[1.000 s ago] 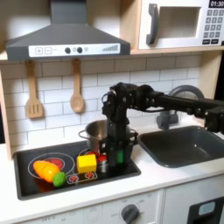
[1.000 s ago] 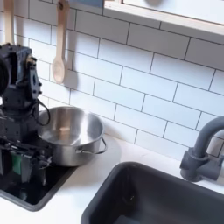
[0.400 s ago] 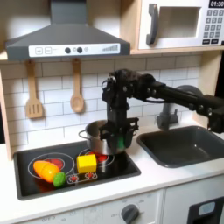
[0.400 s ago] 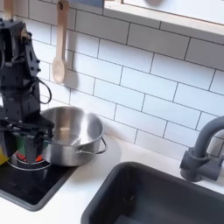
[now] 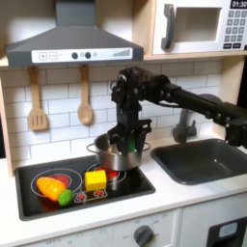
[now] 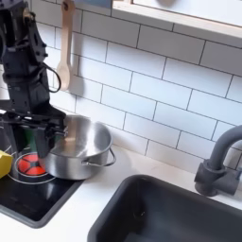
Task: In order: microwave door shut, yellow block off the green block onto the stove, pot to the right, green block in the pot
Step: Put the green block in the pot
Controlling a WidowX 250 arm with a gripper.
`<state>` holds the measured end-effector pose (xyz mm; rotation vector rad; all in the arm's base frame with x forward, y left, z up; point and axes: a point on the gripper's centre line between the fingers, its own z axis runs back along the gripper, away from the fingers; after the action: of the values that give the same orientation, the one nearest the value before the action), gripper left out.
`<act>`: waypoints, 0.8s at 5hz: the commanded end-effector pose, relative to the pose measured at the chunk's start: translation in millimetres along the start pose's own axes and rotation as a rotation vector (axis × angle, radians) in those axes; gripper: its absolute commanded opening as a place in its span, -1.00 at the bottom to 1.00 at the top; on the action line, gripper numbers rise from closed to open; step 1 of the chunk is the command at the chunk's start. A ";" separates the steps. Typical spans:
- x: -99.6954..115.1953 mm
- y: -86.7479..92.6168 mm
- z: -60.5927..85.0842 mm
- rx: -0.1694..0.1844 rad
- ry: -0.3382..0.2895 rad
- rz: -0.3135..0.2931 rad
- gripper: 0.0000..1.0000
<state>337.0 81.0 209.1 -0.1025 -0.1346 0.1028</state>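
Steel pot point(image 5: 113, 155) on the stove point(image 5: 39, 205), black tool point(image 6: 36, 133) spread apart over its rim.

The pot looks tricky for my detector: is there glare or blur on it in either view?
In the first exterior view the pot is small, soft and half hidden behind the gripper; in the second exterior view the pot shows bright reflections on its steel wall, edges fairly sharp.

A toy play kitchen: a black stove point(image 5: 82, 193) under a grey range hood point(image 5: 75, 39), white tiled wall, microwave point(image 5: 198, 27) above, sink point(image 5: 207, 159) beside the stove.
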 end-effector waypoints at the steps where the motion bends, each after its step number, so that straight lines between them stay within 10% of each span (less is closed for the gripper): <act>1: 19.6 1.5 -14.0 0.002 0.013 0.008 -1.00; 4: 29.9 -7.5 -26.0 0.014 0.009 -0.026 -1.00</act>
<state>369.4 77.8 188.2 -0.0844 -0.1262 0.0880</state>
